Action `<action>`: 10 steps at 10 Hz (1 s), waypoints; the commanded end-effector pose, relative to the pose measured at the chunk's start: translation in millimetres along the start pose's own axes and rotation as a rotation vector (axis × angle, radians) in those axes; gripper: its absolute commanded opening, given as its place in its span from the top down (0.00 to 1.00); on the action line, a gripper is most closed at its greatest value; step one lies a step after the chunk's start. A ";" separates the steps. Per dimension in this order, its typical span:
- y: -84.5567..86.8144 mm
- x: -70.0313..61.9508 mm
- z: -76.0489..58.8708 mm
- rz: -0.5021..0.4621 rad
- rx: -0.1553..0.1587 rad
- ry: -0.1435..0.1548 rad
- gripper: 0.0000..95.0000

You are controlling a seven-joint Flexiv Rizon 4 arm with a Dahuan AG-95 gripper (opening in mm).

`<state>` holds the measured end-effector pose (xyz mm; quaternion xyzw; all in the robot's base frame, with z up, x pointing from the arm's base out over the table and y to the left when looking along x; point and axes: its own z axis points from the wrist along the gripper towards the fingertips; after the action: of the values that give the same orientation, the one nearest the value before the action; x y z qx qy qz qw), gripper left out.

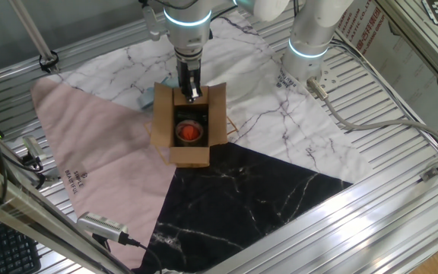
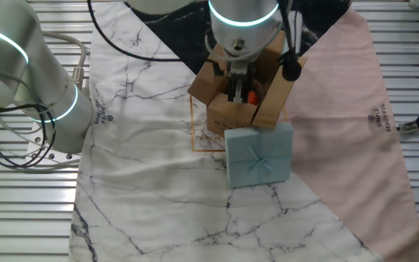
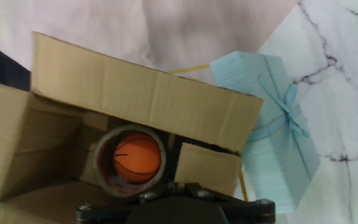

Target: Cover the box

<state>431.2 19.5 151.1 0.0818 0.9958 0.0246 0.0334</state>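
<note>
Frame centre: the box [image 1: 189,126], flaps open, holds an orange ball [image 3: 138,157]. Gripper [image 1: 192,94] hangs above its rim; jaws closed. Pink cloth [image 2: 373,116] print is partly legible, "BEAUTIFUL".

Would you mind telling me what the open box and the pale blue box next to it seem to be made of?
The open box looks like plain brown corrugated cardboard, matte, with raw flap edges and faint ribbing. The pale blue box seems to be paper-covered card with fine ridges along its sides and a matching ribbon bow; whether it is wrapped or printed is unclear.
</note>
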 end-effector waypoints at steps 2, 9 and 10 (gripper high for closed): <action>8.7 -6.2 -9.8 0.004 0.003 0.008 1.00; 32.2 -21.7 -15.1 -0.012 0.006 0.016 1.00; 32.5 -21.3 -15.5 -0.014 0.005 0.019 1.00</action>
<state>454.9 48.0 170.2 0.0732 0.9968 0.0235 0.0237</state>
